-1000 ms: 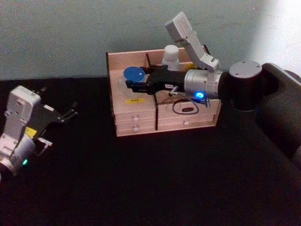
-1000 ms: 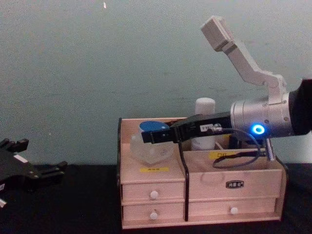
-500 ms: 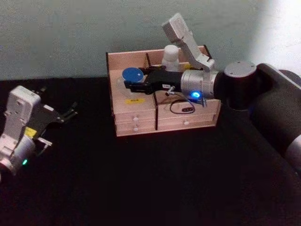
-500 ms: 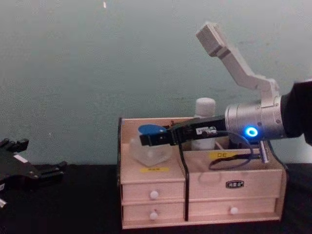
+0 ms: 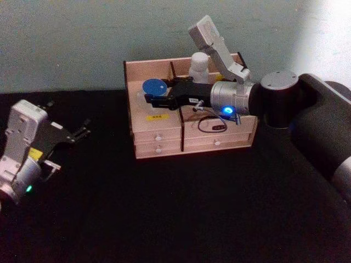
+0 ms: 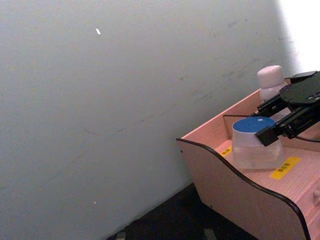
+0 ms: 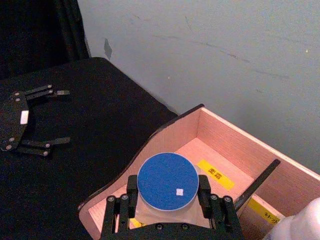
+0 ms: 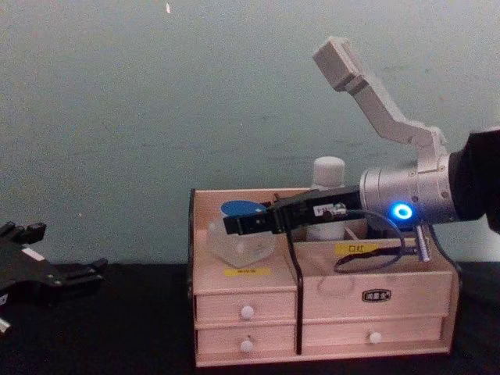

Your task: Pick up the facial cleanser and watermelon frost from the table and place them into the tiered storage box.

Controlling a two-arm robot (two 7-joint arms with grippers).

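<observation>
R gripper (image 7: 167,210) fingers pinch squat clear blue-lidded jar (image 7: 167,184) in front-left compartment of pale wood tiered organiser (image 5: 159,143); seems resting on floor. Tall white bottle (image 5: 199,67) in rear compartment. L gripper (image 5: 68,134) parked over black table (image 5: 181,208), fingers spread.

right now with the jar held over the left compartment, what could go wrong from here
The right gripper grips the watermelon frost, which looks tilted in the chest view; released so, it might tip inside the tiered storage box. Pulling back, the fingers may catch the dark divider or nudge the facial cleanser standing behind.
</observation>
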